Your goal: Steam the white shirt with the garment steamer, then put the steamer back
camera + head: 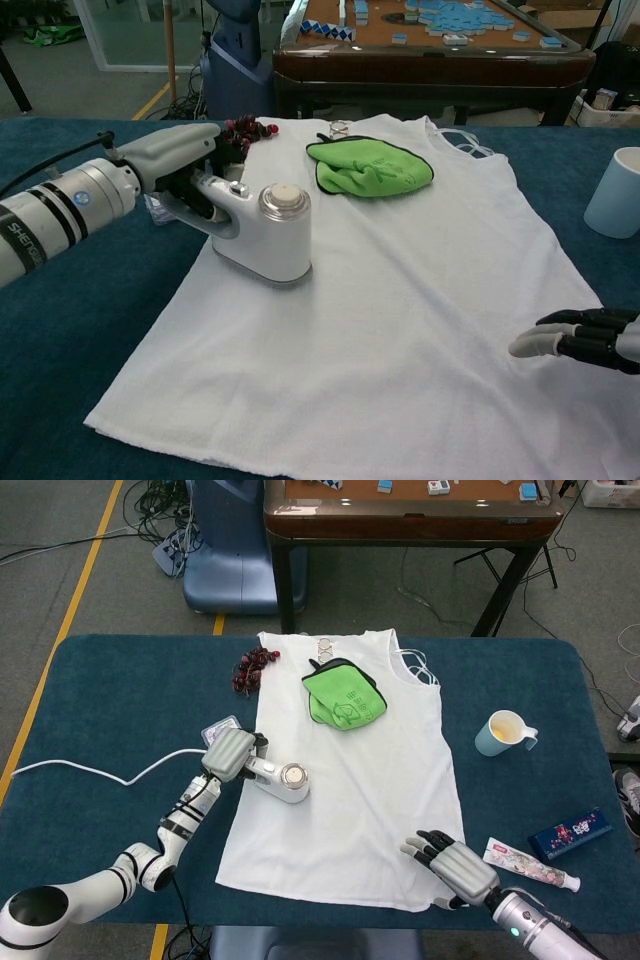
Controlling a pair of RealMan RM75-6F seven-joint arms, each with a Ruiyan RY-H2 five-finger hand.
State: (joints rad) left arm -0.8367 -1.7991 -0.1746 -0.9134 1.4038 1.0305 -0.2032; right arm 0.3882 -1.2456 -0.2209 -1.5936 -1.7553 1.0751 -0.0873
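The white shirt [355, 780] [400, 300] lies flat on the blue table [130, 700]. My left hand [229, 753] [175, 160] grips the handle of the white garment steamer [283, 779] [265, 235], which rests on the shirt near its left edge. A white cord [90, 772] trails left from it. My right hand [452, 864] [580, 340] lies flat on the shirt's lower right corner, fingers spread, holding nothing.
A green cloth [343, 696] [372, 165] lies on the shirt's chest. Dark beads [252, 668], a small clear box [215, 728], a mug [503, 732], a tube [530, 865] and a blue pack [570, 832] sit around the shirt. A wooden table [410, 510] stands behind.
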